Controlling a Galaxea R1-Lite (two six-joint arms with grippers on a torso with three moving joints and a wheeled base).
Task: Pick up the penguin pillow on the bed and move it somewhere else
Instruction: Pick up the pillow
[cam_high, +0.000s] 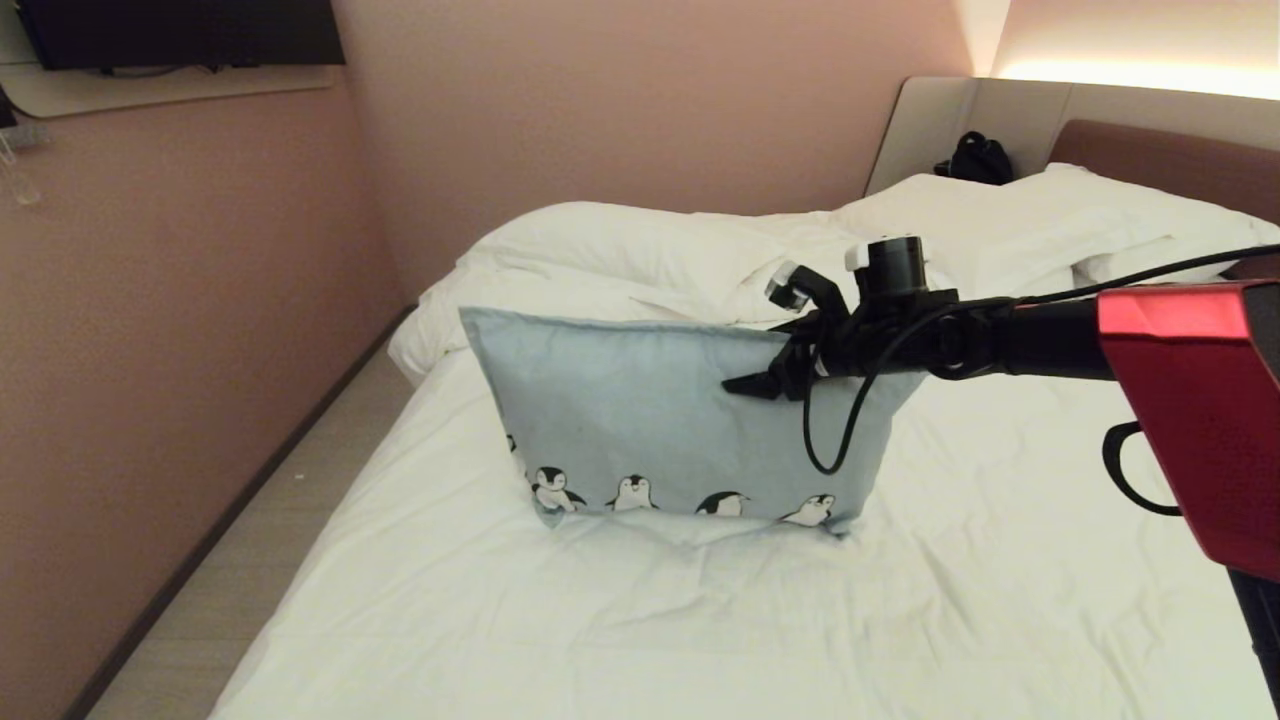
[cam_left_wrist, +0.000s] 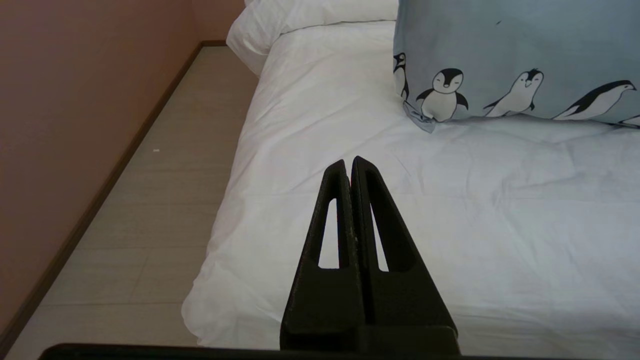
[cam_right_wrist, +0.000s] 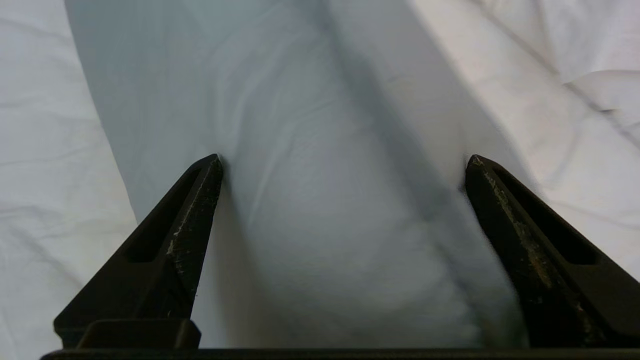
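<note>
- blue-grey fabric is what we see between our jaws: the penguin pillow (cam_high: 660, 420) stands on its long lower edge on the bed (cam_high: 640, 620), penguin row at the bottom, top edge up in the air.
- our right gripper (cam_right_wrist: 342, 165) sits at the pillow's upper right part, jaws spread wide, 1 finger on each face of the pillow; the fabric bulges between them and both tips look to be just at the cloth, but nothing is pinched.
- the pillow's long axis runs left to right across the bed in the head view; our right arm reaches in from the right, roughly along that axis.
- we judge the pillow is either freshly let go or about to be taken; which, the scene alone does not settle.
- our left gripper (cam_left_wrist: 351, 165) is closed on nothing, parked low near the bed's left side, with the pillow's lower left corner ahead of it and well apart.
- right arm is plainly the nearer one.
</note>
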